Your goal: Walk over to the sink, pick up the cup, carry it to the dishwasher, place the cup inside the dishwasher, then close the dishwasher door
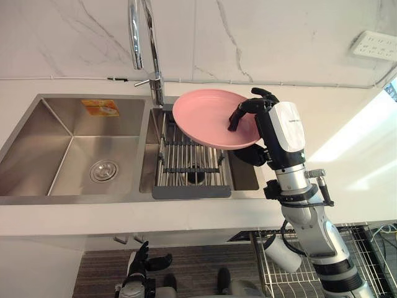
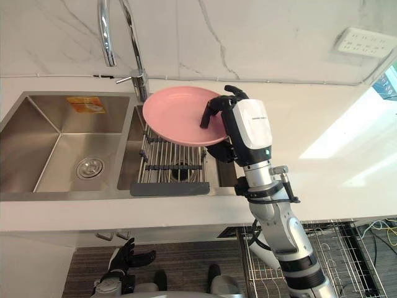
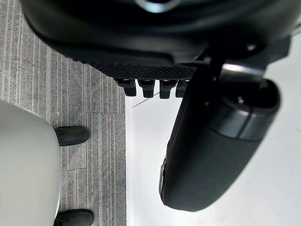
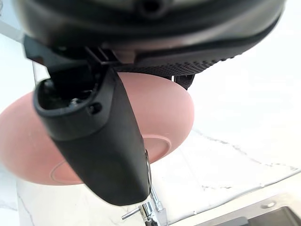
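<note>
Pink plate (image 1: 208, 118) up over the double sink (image 1: 74, 198)!
Clamped at its right rim in the right hand (image 1: 282, 133), curled fingers on top and thumb underneath, above the rack (image 1: 186, 155) in the right basin, just beside the faucet (image 1: 146, 43). Down low, left hand (image 1: 141, 261), relaxed and apart.

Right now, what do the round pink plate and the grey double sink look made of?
The round pink plate, pinched by the right hand: probably matte plastic or melamine, no glare. The grey double sink: brushed stainless steel, by its streaked sheen.
</note>
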